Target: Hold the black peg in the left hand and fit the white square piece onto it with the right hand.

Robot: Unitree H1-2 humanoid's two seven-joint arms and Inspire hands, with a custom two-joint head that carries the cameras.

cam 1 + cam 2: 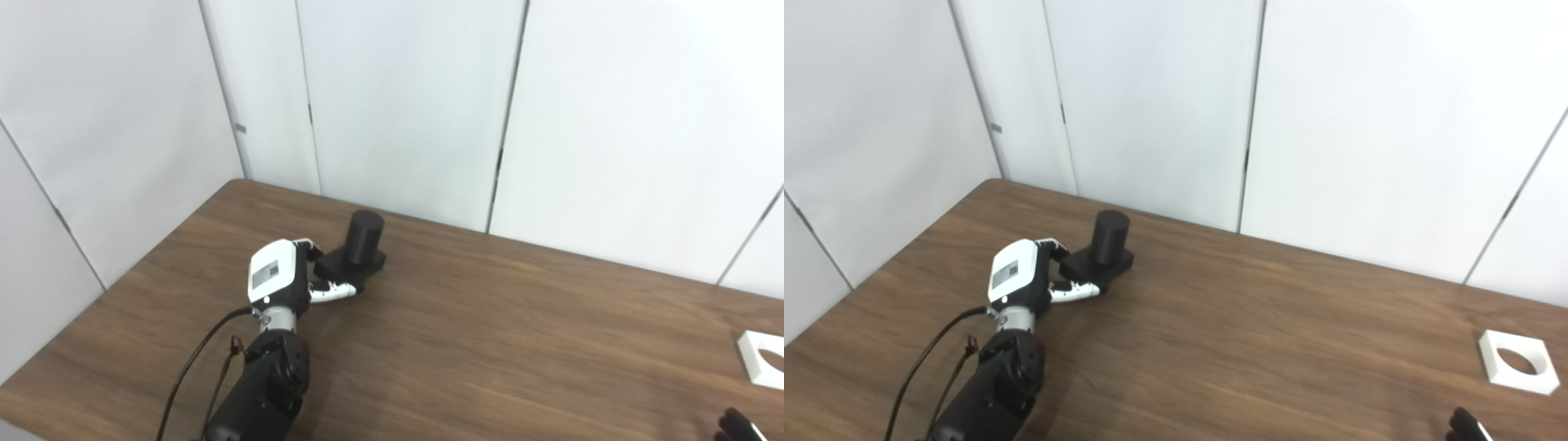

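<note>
The black peg (pixel 365 237) is a short cylinder on a square black base, standing on the wooden table (pixel 490 318) at the back left. My left hand (pixel 288 275) is at the base's near-left side, with its fingers (pixel 311 248) on the base's far-left edge and the thumb along its front edge, closed around the base. The white square piece (pixel 1518 361) with a round hole lies flat on the table at the right. Only the dark tips of my right hand (pixel 1467 425) show at the bottom right corner, short of the white piece.
White wall panels (pixel 398 110) stand close behind the table's back and left edges. A black cable (pixel 190 367) hangs beside my left forearm.
</note>
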